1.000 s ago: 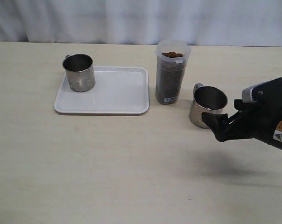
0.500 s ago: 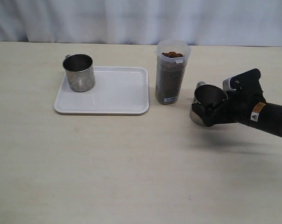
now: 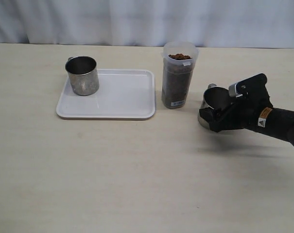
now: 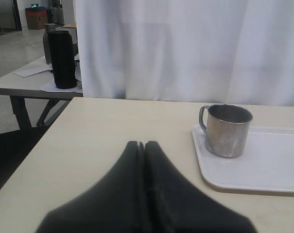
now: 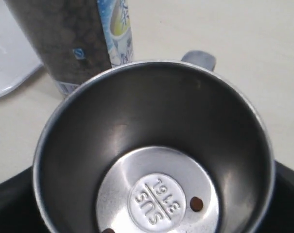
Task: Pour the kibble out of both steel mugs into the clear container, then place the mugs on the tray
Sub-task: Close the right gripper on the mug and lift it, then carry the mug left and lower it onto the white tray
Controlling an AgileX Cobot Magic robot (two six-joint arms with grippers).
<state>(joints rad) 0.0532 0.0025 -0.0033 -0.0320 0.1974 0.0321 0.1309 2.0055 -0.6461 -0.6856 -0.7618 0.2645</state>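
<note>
Steel mug [image 3: 215, 99] stands just right of the container [image 3: 178, 80]; our right gripper [image 3: 213, 114] straddles it and grips it. Our left gripper [image 4: 141, 145] is pinched together.

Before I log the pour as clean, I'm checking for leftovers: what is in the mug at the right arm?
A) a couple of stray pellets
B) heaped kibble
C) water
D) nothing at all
A: in the right wrist view the mug has a bare bottom with just two pellets.
</note>
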